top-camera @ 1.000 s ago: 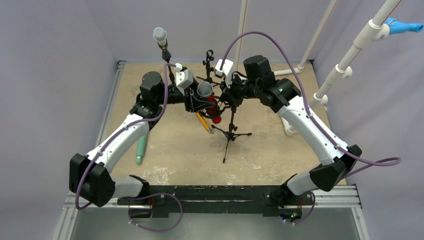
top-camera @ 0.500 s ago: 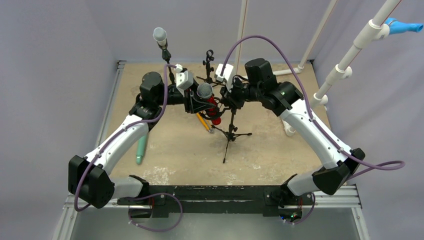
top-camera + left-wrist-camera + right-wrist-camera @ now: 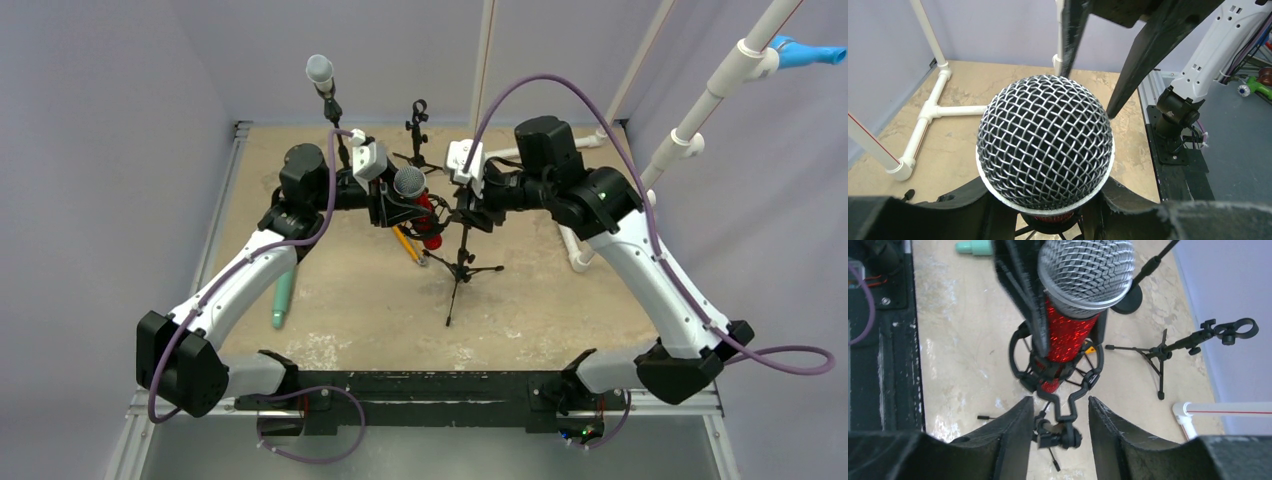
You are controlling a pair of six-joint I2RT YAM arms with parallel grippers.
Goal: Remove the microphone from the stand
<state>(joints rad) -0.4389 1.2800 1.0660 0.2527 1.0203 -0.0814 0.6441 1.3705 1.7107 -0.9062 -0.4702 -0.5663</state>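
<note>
Microphone (image 3: 408, 181) sat in the shock mount (image 3: 1016, 362) atop the stand (image 3: 461, 262) at mid-table. On its left, the left gripper (image 3: 398, 207) was clenched on its red body. On its right, the right gripper (image 3: 1060, 410) was released, its fingers straddling the stand's joint. The tabletop (image 3: 340, 300) was tan and scuffed, the walls (image 3: 100, 150) lavender, with white pipes (image 3: 690, 140) at far right.

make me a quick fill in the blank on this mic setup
The left gripper is shut on the microphone, whose body is ____.
The right gripper straddles the stand with its jaws ____.
The stand rests on ____ legs.
Missing words: red; open; three.
</note>
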